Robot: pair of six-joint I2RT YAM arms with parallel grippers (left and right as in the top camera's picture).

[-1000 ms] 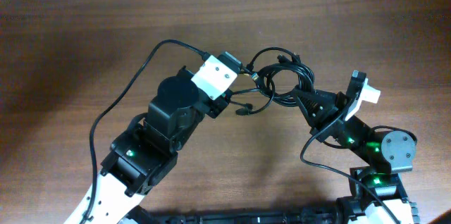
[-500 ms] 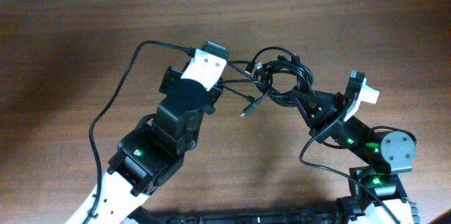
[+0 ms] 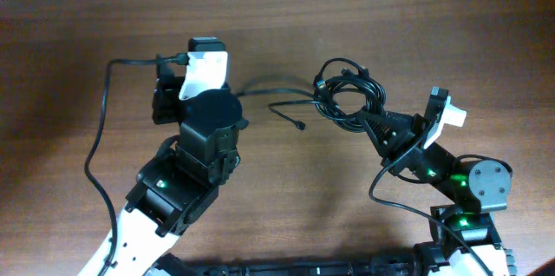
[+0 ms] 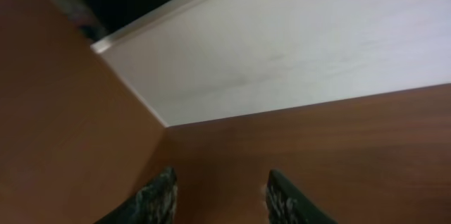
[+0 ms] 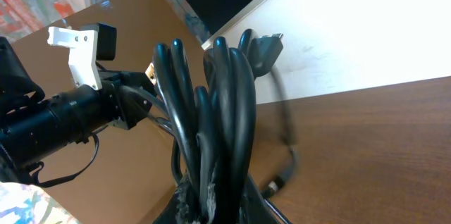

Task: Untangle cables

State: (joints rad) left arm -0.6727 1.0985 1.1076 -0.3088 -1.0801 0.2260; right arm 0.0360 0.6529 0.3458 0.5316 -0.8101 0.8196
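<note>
The brown surface [image 3: 69, 59] carries both arms. The left claw [image 4: 220, 190] is spread with nothing in it, near the far edge. The right claw [image 3: 371, 123] pinches the coiled cables [image 3: 347, 94] right of centre, with loose ends trailing left.

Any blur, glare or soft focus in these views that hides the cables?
Overhead: evenly lit and sharp, except one loose strand left of the cables, which looks smeared. Left wrist: soft; left claw blurred at the bottom edge. Right wrist: cables close-up with glossy highlights.
</note>
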